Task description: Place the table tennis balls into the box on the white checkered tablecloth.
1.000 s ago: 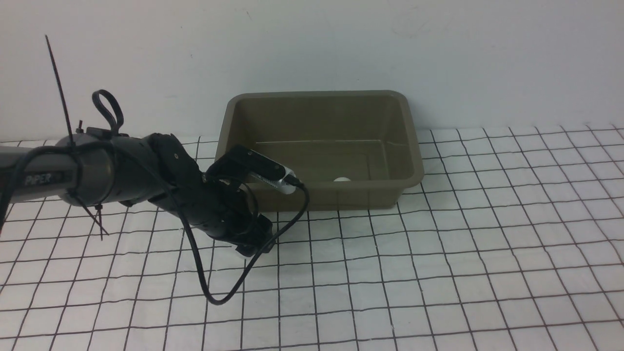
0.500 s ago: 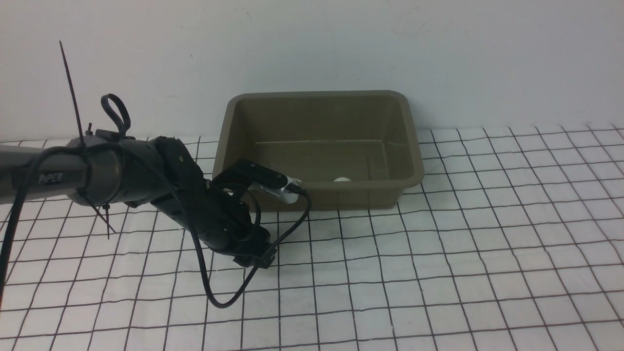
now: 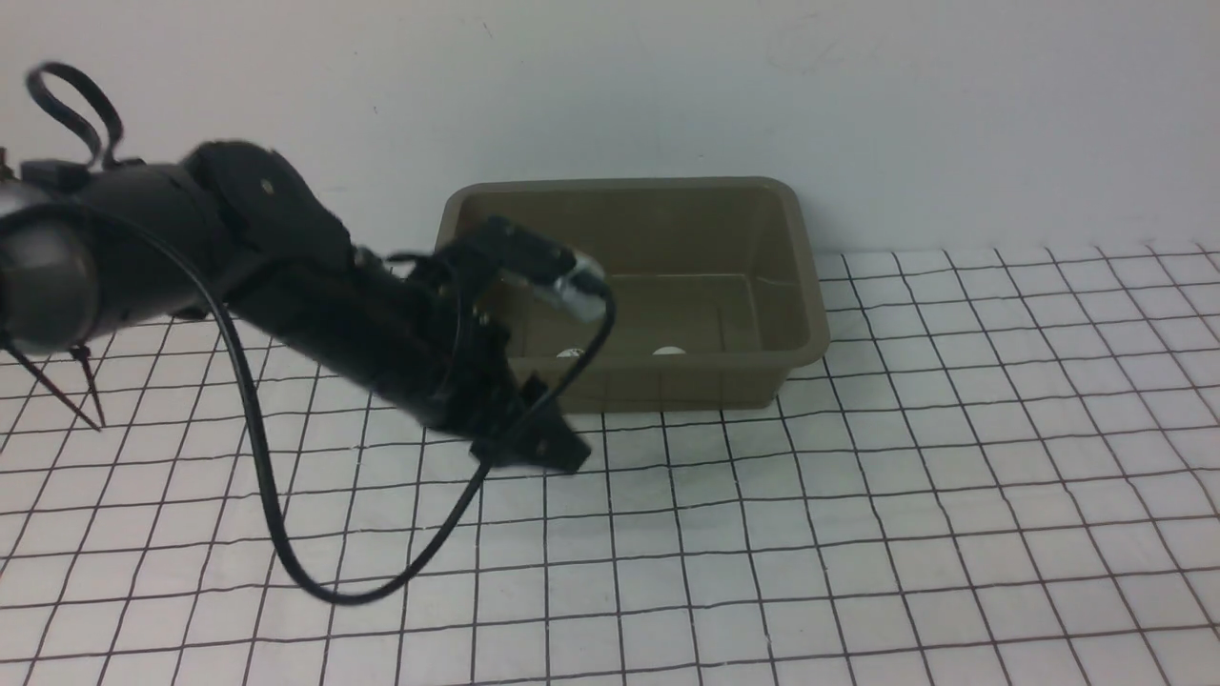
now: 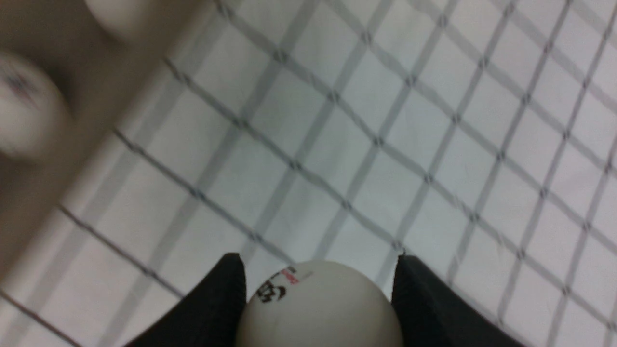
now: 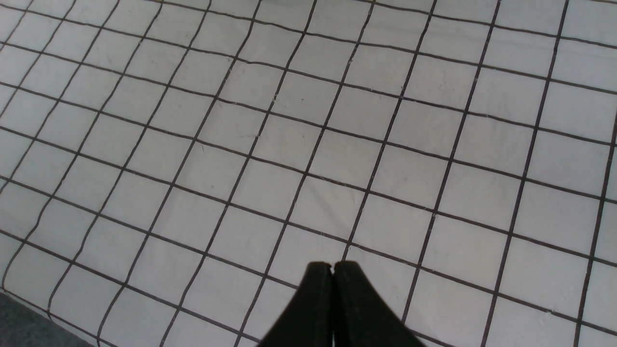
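olive-brown box (image 3: 667, 383) on white checkered tablecloth (image 3: 724, 553), with two white balls inside, one near the left pincer's arm (image 3: 570, 353), the other further right (image 3: 669, 351). left pincer (image 4: 320, 294) pinches a third ball (image 4: 320, 308), marked red and black, above the cloth. right pincer (image 5: 332, 270) is pressed together.

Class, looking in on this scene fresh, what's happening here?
The robot's left claw is gripping a table tennis ball above the checkered tablecloth, near the olive-brown box. Two other balls are already in the box. The right claw is shut over the cloth, holding nothing.
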`<act>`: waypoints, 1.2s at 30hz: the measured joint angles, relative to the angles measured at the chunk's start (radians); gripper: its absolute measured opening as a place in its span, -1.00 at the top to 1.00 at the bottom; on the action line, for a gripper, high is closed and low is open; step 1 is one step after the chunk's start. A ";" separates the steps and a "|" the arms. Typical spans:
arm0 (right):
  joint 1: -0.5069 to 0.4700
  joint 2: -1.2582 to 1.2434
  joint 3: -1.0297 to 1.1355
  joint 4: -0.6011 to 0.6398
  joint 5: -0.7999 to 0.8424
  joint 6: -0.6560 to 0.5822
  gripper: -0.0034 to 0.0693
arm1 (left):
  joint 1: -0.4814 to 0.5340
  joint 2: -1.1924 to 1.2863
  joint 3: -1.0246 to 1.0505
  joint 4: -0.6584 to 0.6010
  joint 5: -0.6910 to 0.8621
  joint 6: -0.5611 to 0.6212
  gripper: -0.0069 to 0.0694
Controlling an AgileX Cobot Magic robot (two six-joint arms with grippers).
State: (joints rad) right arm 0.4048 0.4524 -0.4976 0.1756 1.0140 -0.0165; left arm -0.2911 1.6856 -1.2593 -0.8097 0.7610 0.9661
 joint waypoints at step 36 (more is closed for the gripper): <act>0.000 0.000 0.000 0.058 0.015 -0.003 0.95 | 0.050 0.274 -0.595 0.143 0.188 -0.168 0.58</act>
State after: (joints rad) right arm 0.4048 0.4524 -0.4976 0.2339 1.0294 -0.0192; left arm -0.2412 1.9600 -1.8545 -0.6669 0.9486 0.7981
